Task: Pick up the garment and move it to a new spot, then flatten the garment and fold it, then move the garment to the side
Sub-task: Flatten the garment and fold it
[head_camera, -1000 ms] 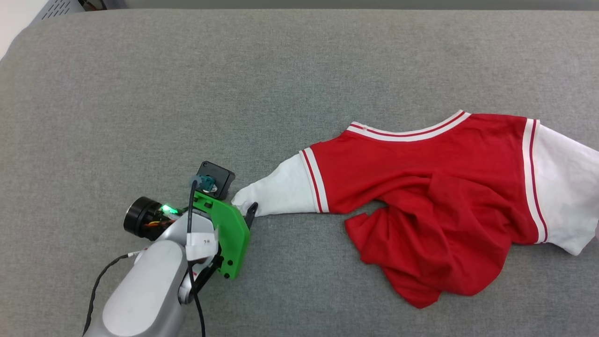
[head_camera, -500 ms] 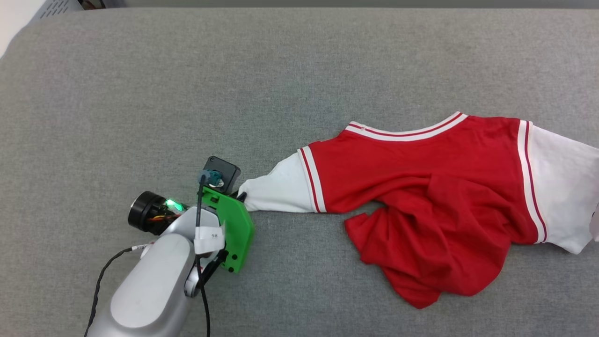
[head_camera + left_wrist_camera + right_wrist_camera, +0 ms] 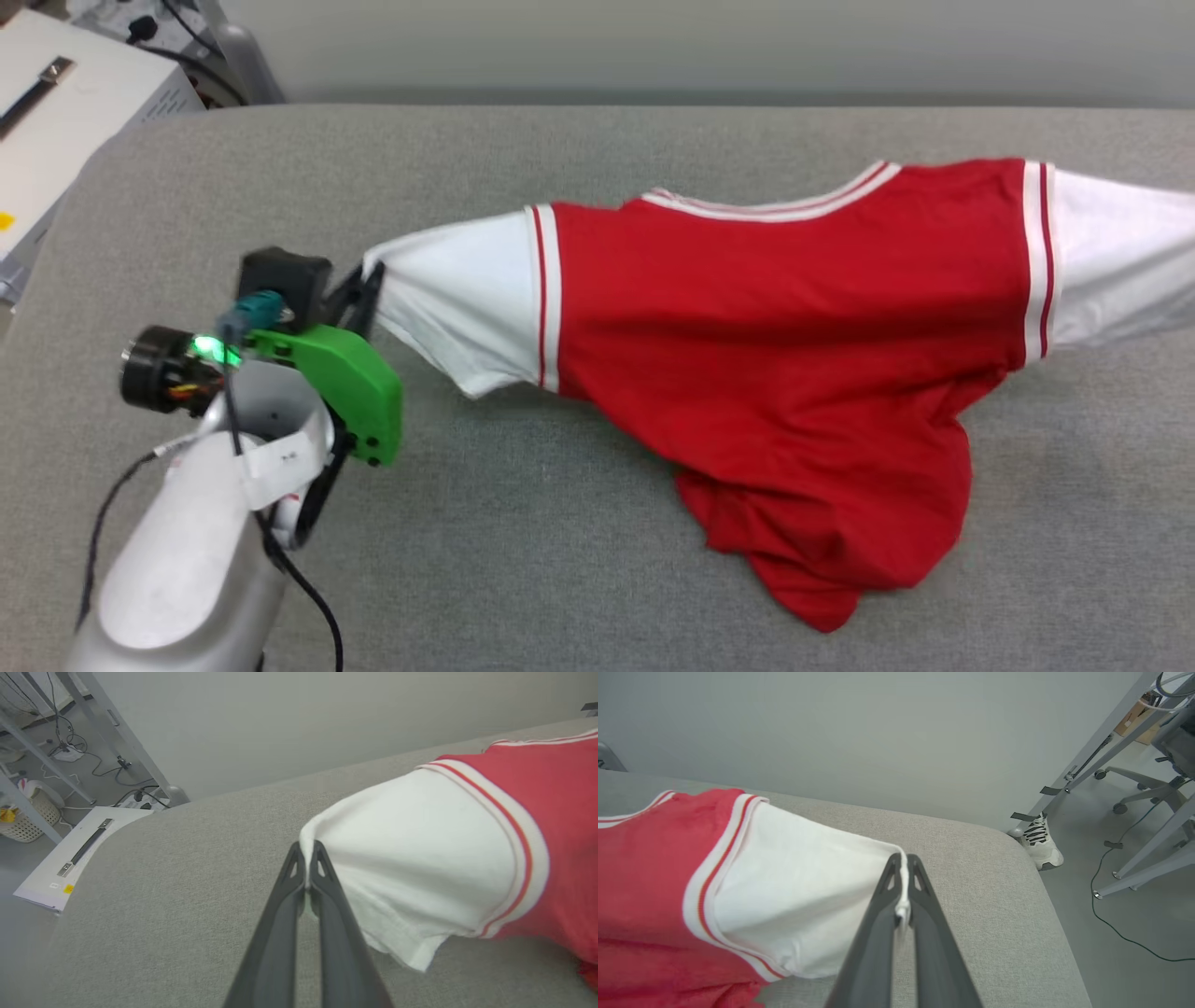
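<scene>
Garment (image 3: pixel 766 308) red, white sleeves, cuffs pinched by left end effector (image 3: pixel 306 853), right end effector (image 3: pixel 903 864), hem sagging

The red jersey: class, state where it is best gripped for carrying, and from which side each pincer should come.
Grip the two white sleeve cuffs, each from its outer end. The jersey hangs stretched between them, body sagging to the grey cushion; the left pincer and right pincer are shut on those cuff edges.

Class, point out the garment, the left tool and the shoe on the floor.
garment (image 3: pixel 766 327), head view, red body panel.
left tool (image 3: pixel 307 851), left wrist view, between its fingertips, pinching the white sleeve hem.
shoe (image 3: pixel 1040 843), right wrist view, black-laced upper.
</scene>
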Tool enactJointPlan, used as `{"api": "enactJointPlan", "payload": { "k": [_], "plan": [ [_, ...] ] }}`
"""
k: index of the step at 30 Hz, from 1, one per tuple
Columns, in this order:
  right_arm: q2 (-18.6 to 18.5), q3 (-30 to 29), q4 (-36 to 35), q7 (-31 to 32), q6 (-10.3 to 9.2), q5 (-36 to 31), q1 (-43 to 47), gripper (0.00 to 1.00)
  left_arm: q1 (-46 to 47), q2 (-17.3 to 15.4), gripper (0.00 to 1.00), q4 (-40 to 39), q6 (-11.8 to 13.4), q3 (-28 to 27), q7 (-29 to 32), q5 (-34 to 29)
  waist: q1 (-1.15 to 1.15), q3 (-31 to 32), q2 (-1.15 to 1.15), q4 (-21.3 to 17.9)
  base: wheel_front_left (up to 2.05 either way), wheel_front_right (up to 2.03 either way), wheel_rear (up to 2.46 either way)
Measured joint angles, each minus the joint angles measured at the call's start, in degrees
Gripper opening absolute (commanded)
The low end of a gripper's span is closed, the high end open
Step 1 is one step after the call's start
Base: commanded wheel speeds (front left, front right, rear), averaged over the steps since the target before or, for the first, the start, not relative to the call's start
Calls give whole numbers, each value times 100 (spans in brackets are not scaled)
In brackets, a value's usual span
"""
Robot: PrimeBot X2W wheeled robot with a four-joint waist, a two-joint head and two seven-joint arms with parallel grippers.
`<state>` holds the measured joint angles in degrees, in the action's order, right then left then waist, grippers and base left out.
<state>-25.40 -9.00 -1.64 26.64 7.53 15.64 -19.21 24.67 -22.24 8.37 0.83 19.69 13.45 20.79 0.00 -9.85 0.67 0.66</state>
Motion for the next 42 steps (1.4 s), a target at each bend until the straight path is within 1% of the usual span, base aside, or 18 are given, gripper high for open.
{"api": "enactJointPlan", "payload": {
  "k": [5, 10, 17, 21, 26, 28, 31, 35, 39, 42],
  "plan": [
    [-121, 88, -271, 42, 0, 131, -363, 0, 1, -289, 0, -638, 172, -361, -187, 22, 0, 258, 0, -32, 0, 0, 0],
    [-240, 335, -568, 42, 0, 213, -738, 0, 13, -582, 0, -1316, 341, -692, -265, -21, 0, 457, 0, -66, 0, 0, 0],
    [-344, 568, -658, -31, 0, 390, -1351, 0, 223, -895, 0, -2092, 476, -1092, -353, -92, 0, 562, 0, -123, 0, 0, 0],
    [-375, 694, -636, -73, 0, 444, -1564, 0, 381, -1042, 0, -2348, 548, -1305, -391, -103, 0, 572, 0, -144, 0, 0, 0],
    [-417, 825, -531, -151, 0, 524, -1856, 0, 610, -1285, 0, -2442, 539, -1529, -350, -86, 0, 497, 0, -166, 0, 0, 0],
    [-448, 877, -464, -199, 0, 544, -2014, 0, 731, -1379, 0, -2437, 486, -1556, -319, -77, 0, 429, 0, -175, 0, 0, 0],
    [-569, 1001, -281, -285, 1, 579, -2314, 0, 971, -1510, 0, -2343, 331, -1548, -218, -22, 0, 286, 0, -191, 0, 0, 0],
    [-740, 1122, 107, -458, 1, 583, -2961, 0, 1581, -1670, 0, -1993, -3, -1517, -147, 118, 0, -1, 0, -211, 0, 0, 0],
    [-733, 1215, 647, -678, 1, 581, -3743, 0, 2410, -1844, 0, -1518, -330, -1413, -80, 232, 0, -387, 0, -227, 0, 0, 0],
    [-597, 1220, 1156, -686, 2, 628, -4363, 0, 3110, -1925, 0, -1123, -541, -1223, -29, 230, 0, -717, 0, -237, 0, 0, 0]
  ]
}}
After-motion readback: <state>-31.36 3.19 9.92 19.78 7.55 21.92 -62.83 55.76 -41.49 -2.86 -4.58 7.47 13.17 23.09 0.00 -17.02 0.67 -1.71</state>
